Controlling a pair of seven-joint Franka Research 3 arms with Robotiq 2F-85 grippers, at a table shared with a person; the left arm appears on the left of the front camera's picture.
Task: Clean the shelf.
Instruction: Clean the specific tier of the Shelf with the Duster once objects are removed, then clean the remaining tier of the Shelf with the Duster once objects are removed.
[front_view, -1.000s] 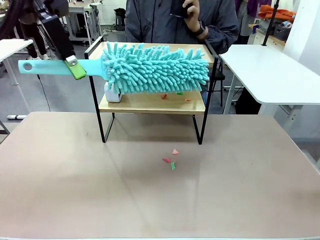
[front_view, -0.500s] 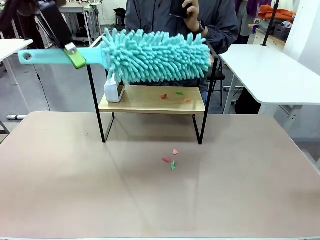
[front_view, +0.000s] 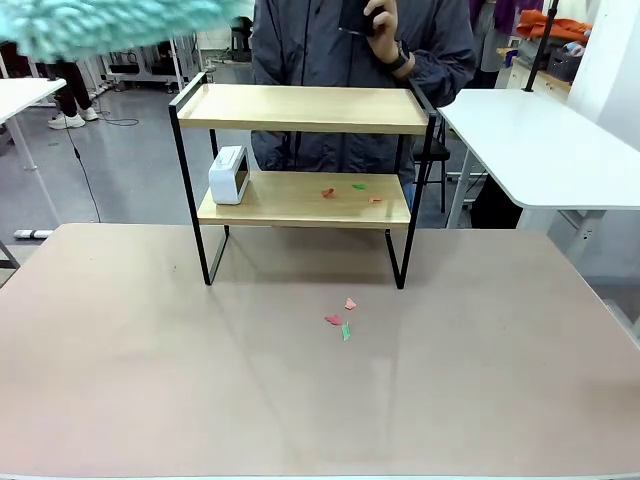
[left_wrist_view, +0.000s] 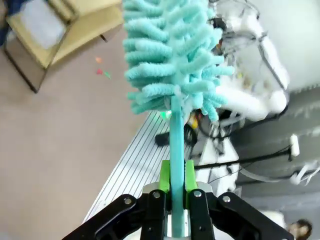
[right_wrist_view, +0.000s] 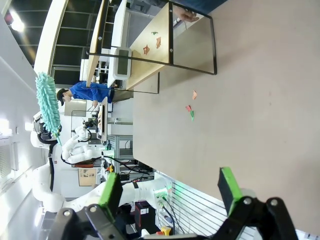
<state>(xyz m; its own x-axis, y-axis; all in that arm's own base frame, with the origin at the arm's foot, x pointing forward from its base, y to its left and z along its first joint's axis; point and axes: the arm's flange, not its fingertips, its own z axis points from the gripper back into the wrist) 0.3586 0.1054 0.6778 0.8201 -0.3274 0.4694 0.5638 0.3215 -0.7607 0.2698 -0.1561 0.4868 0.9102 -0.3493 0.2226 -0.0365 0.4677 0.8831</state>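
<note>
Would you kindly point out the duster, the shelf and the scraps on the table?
duster (left_wrist_view: 172, 55), left wrist view, fluffy head.
shelf (front_view: 300, 108), front view, top board.
scraps (front_view: 332, 320), front view, red piece.

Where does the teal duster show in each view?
Front view: the duster is a blur in the top left corner.
Left wrist view: duster at centre, its handle shut in the left pincer.
Right wrist view: duster, small, near the left edge.
Shared landmark: the shelf.
</note>
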